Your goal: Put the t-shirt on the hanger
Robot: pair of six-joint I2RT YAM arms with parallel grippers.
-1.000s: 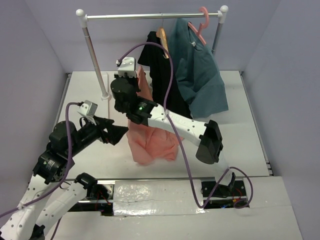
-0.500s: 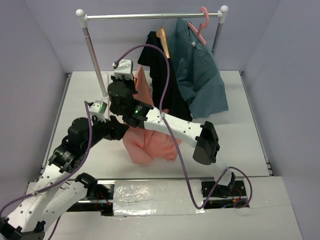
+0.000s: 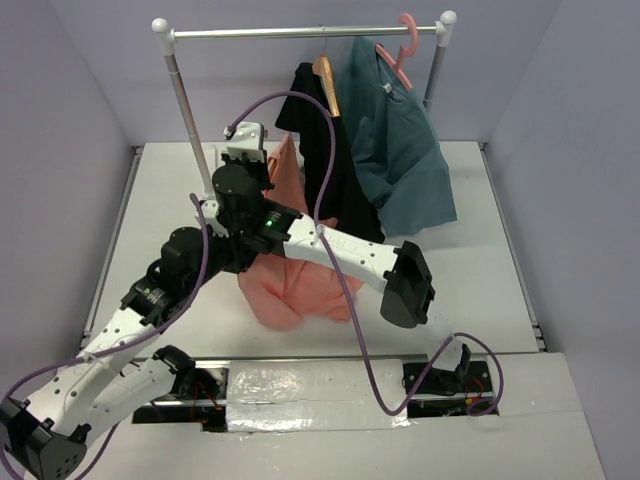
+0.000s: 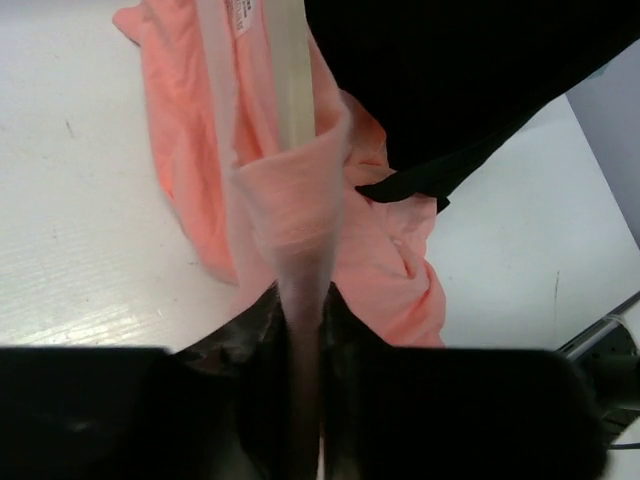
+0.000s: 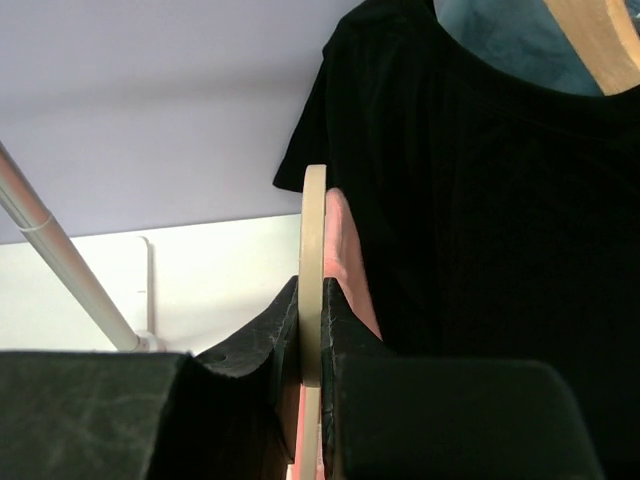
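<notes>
The salmon t-shirt hangs from the raised hanger and trails onto the white table. In the top view the cloth and the arms hide the hanger. The right wrist view shows the pale beige hanger edge-on, with my right gripper shut on it and pink cloth just behind. In the top view my right gripper is raised left of the black shirt. My left gripper is shut on a fold of the t-shirt, below the hanger's bar. Seen from above, the left gripper is at the shirt's left edge.
A clothes rack stands at the back, its left post close to my right wrist. A black shirt on a brown wooden hanger and a teal shirt on a pink hanger hang from it, right beside the t-shirt.
My left arm has swung in to the right to the t-shirt's left edge, and its gripper has gone from open to shut on the cloth. The right gripper has stayed nearly in place with the hanger.
</notes>
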